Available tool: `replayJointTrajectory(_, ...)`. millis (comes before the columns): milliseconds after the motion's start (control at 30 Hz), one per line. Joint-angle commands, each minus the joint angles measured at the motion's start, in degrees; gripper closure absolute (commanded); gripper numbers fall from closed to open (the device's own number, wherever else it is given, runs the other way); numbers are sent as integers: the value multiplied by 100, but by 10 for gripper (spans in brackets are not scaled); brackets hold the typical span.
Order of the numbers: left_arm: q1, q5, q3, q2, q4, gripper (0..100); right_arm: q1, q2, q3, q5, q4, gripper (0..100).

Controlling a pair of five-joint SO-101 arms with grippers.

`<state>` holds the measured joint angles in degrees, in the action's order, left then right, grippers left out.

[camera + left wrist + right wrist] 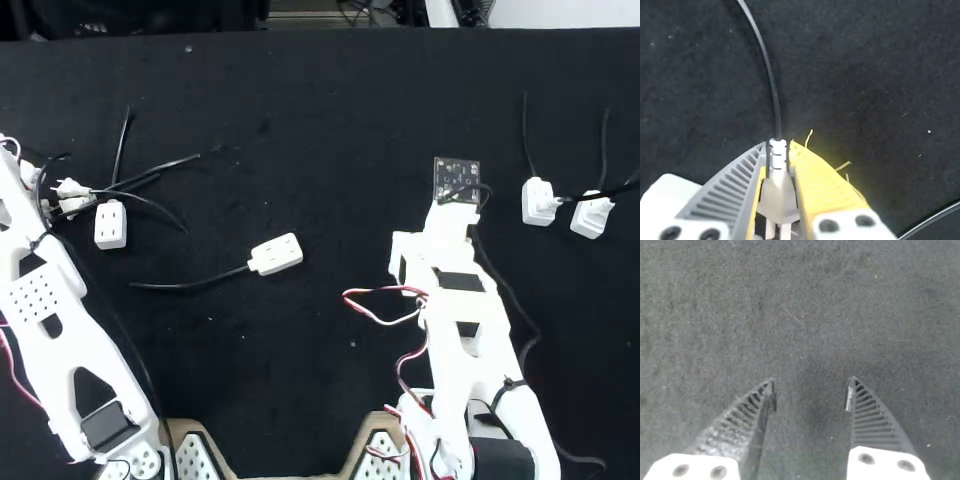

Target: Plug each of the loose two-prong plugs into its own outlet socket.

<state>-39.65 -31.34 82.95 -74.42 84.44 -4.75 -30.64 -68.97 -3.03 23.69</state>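
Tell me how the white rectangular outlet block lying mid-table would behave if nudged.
The white rectangular outlet block lies flat on the black cloth, so it would likely slide rather than roll or tip. Its thin black cord curves loosely, so it is probably floppy and may drag behind.

Centre socket point(276, 254) mid-table point(330, 100), second socket point(110, 223) at its 9 o'clock, loose plugs point(68, 187) at that one's 10 o'clock, one in left gripper point(777, 146), two sockets point(538, 201) far at 3 o'clock

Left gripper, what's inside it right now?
A white plug is clamped inside the left gripper, its black cord running out over the black table. The gripper covers the plug's sides, but its prongs can be made out.
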Motion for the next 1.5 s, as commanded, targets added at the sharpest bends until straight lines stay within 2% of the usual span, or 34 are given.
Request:
replayJointTrajectory(0, 119, -44, 400, 114, 422, 957, 70, -215, 321, -44, 26, 776)
replayJointTrajectory(133, 101, -9, 1288, 202, 791, 957, 70, -215, 330, -44, 26, 776)
replayJointTrajectory(500, 189, 0, 1253, 1301, 1011, 957, 70, -233, 330, -44, 26, 776)
replayJointTrajectory(800, 286, 149, 1253, 2338, 1600, 956, 70, -242, 321, -44, 26, 776)
replayJointTrajectory(1033, 391, 211, 1191, 2611, 1662, 957, 70, -242, 321, -44, 26, 776)
replayJointTrajectory(1233, 532, 747, 1191, 2620, 1670, 958, 70, -251, 321, -44, 44, 776)
replayJointTrajectory(1367, 602, 765, 831, 2787, 1670, 958, 62, -251, 356, -44, 62, 776)
replayJointTrajectory(1467, 813, 765, -84, 3341, 1670, 958, 62, -251, 356, -44, 70, 776)
